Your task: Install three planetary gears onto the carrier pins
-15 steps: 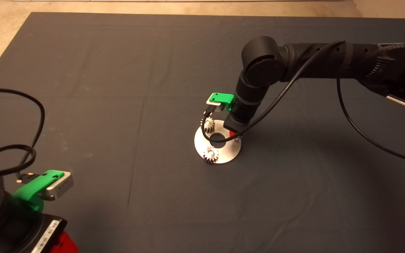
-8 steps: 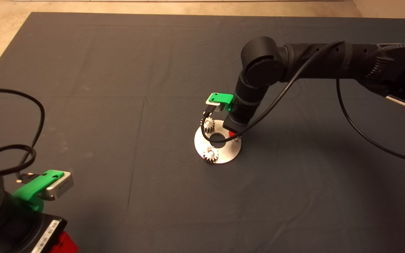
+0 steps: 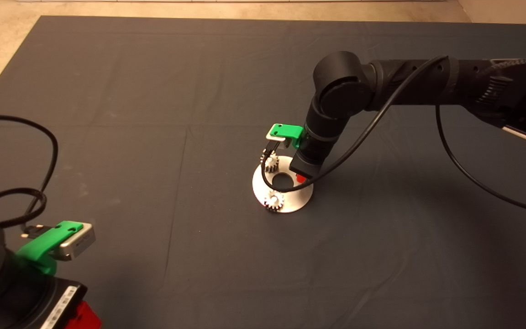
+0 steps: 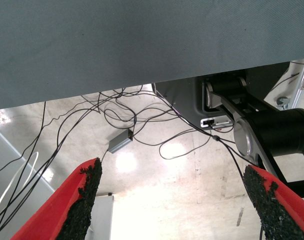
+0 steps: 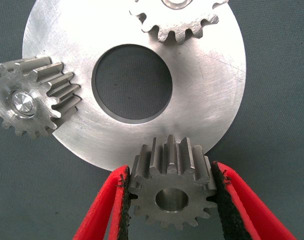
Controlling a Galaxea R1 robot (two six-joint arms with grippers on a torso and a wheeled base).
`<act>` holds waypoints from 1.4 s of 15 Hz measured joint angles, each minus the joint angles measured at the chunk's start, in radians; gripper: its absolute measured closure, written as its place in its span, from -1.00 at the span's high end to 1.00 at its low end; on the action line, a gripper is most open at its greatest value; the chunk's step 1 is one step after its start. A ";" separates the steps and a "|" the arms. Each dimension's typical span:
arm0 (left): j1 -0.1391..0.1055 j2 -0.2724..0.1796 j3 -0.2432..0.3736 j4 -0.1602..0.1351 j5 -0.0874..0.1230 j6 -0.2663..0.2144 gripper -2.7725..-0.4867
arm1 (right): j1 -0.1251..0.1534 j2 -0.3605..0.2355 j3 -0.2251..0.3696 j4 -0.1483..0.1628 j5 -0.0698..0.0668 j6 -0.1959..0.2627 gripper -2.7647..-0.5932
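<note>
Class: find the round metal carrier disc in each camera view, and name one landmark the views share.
Head view: carrier disc lies mid-mat, under the right end effector.
Left wrist view: not in it; only mat edge and floor cables.
Right wrist view: carrier disc fills the upper picture.
Shared landmark: its large centre hole.

Wide bare counter mat (image 3: 121, 82) around the disc (image 3: 290, 201): open approach from the far side, the near side and the left. Blocked from the right by the right arm (image 3: 381, 87) and its black cable (image 3: 359, 137), which droops across the disc's centre hole. Two edges of the disc taken up by the far gear (image 3: 270, 162) and the near gear (image 3: 274, 200). No spare gap inside the right end effector (image 5: 170, 170): filled by the third gear (image 5: 169, 197), touching both pads, at the disc's rim. Lower left corner crowded by the parked left end effector (image 4: 172, 169), spread wide, and its looping cables (image 3: 39, 137).
</note>
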State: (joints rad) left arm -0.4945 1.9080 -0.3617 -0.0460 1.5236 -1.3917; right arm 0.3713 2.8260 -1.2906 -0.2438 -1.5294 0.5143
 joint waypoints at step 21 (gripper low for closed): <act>0.000 0.000 0.000 0.000 0.000 0.000 0.34 | 0.000 -0.006 0.000 -0.001 0.006 -0.001 -0.61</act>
State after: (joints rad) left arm -0.4945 1.9079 -0.3617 -0.0460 1.5236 -1.3917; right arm 0.3709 2.8200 -1.2902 -0.2453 -1.5234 0.5136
